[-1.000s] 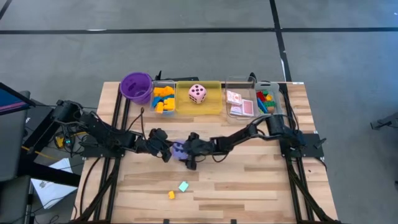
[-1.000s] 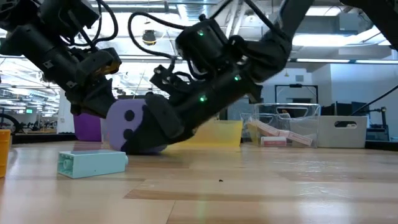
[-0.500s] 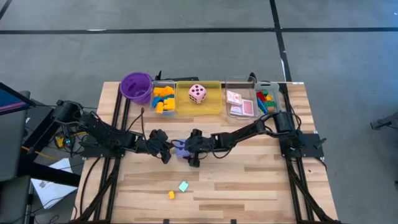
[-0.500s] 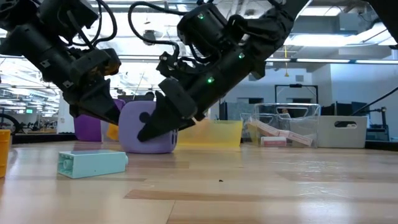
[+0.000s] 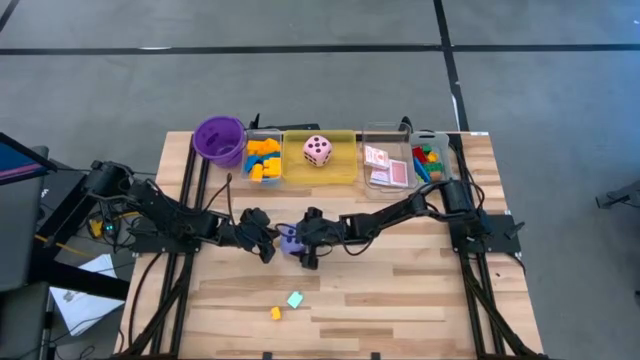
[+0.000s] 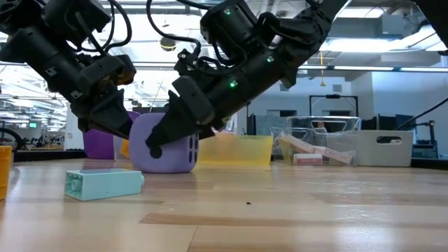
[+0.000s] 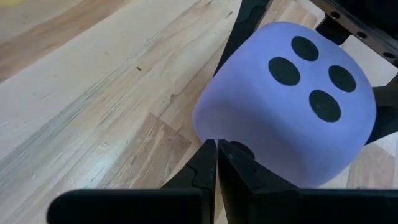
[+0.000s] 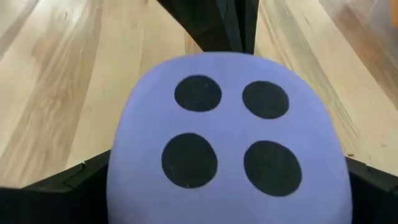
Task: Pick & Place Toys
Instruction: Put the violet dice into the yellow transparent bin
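The purple die (image 5: 288, 240) is found at the table's centre, resting on the wood between the two grippers. Nearest the front edge, at about 6 o'clock from it in the high view, a yellow block (image 5: 276, 313) and a mint block (image 5: 295, 299) are left loose on the table (image 5: 400, 300); the mint block (image 6: 103, 184) lies on its side in the low view.

The die is flanked at 9 o'clock by the left gripper (image 5: 262, 240), whose fingers (image 7: 214, 165) are seen pressed together, tips touching or just beside the die's lower edge (image 7: 286, 106). At 3 o'clock the right gripper (image 5: 305, 243) is set around the die, a dark finger on each side of the four-dot face (image 8: 227, 137); the die is not clamped between the open fingers, and it is judged to sit on the table, not lifted.

Farther back, at 12 o'clock, a row is formed by the purple cup (image 5: 219, 139), a tray (image 5: 262, 135) of yellow and orange blocks, the yellow tray (image 5: 345, 160) with the pink die (image 5: 318, 151), a tray with cards (image 5: 386, 166), and a bin of mixed blocks (image 5: 428, 160).

Most toys are judged sorted; the purple die and two loose blocks are left.
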